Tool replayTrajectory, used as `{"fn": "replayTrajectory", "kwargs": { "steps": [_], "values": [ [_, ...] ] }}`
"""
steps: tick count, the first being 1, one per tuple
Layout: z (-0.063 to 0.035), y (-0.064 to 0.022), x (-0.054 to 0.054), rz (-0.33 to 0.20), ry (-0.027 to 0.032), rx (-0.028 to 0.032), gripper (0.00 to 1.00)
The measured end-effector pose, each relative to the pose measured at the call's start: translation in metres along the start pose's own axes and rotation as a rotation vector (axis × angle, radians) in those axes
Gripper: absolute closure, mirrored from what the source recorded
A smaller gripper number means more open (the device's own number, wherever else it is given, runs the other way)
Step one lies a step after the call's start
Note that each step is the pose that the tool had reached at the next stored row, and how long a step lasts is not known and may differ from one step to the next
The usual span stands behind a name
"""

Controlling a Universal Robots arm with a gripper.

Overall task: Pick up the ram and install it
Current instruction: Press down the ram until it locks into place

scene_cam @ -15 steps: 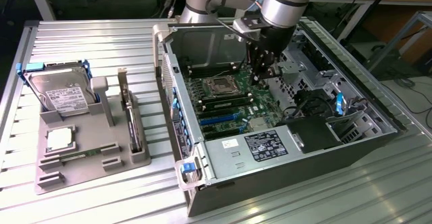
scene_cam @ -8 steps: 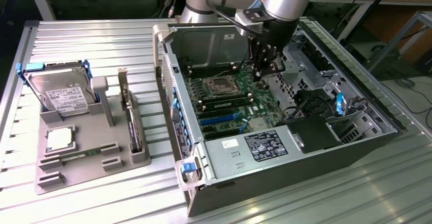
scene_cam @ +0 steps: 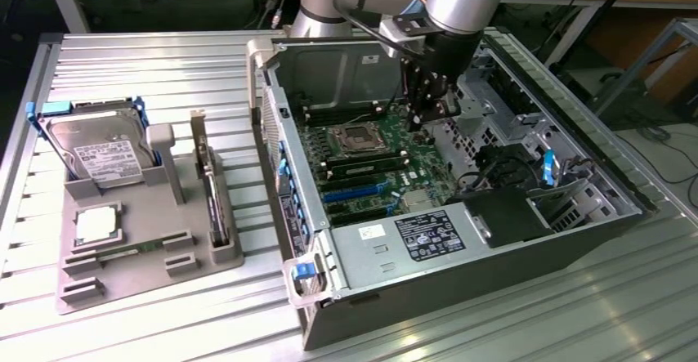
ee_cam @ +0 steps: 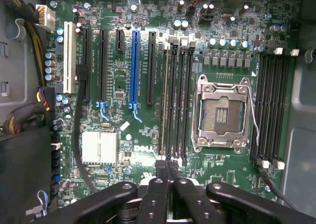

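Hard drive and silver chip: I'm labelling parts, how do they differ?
The hard drive is larger and leans in its holder; the silver chip is smaller and lies flat. The hard drive bears a printed label; the chip looks plain. Both sit on the grey tray.

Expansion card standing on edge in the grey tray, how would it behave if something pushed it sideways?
The expansion card is tall and thin and stands on edge in a slot of the grey tray, so a sideways push would probably tilt it rather than slide it. Its flat board looks stiff, not floppy.
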State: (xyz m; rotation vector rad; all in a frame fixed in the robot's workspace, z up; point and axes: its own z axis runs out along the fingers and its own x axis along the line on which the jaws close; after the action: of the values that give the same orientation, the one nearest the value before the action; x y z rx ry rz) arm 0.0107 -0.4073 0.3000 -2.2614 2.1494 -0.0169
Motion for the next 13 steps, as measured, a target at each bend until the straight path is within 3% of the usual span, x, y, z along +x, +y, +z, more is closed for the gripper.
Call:
{"fn": "replayTrajectory", "kwargs": {
  "steps": [13],
  "values": [
    [0.0000,0.0001,0.0000,0.007,-0.0021,0.0001,0.90]
  ]
}}
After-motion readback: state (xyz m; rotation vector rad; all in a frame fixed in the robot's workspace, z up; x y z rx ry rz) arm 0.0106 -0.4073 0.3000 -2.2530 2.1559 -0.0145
